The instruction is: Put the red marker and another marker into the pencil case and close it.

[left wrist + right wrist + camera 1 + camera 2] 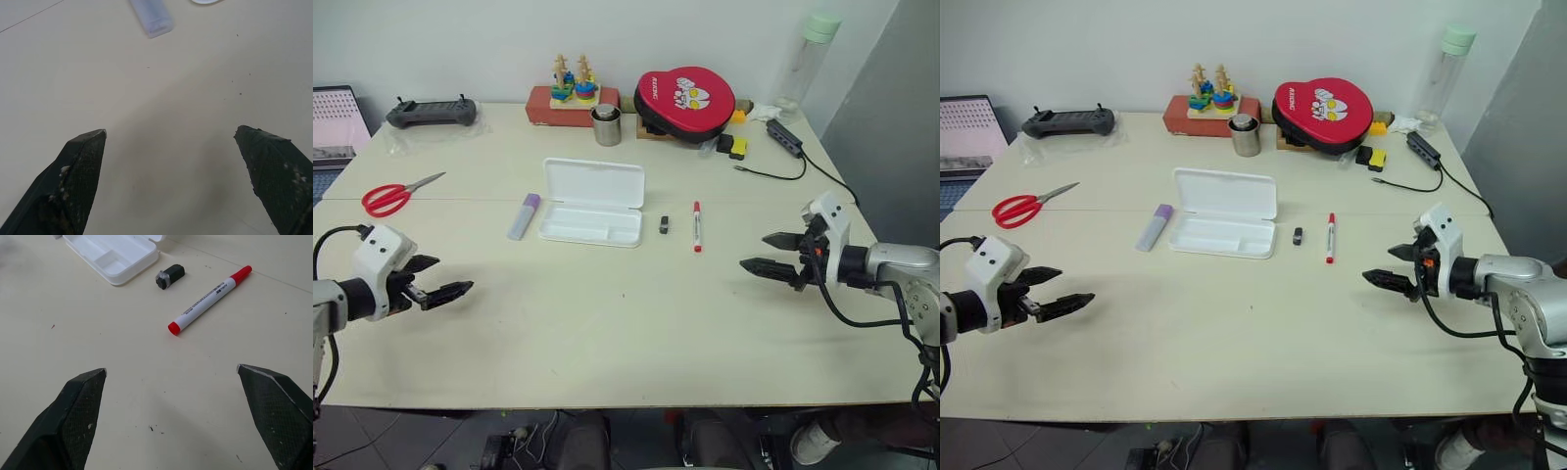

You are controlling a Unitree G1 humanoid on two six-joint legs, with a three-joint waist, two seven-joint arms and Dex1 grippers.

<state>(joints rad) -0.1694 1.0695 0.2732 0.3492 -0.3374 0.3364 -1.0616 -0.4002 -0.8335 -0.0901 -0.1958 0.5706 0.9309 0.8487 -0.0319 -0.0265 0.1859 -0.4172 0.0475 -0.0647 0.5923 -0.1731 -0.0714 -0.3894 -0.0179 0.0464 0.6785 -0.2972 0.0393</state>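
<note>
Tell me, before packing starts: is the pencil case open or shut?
Open: the pencil case has its lid laid back flat, empty tray showing.

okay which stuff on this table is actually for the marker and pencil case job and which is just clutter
For the job: red marker, lavender highlighter, open white pencil case.

Clutter: red scissors, small black block, metal cup, red pad, black controller.

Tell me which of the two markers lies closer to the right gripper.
The red marker, slim and white with a red cap. The lavender highlighter lies beyond the pencil case, far from the right gripper.
</note>
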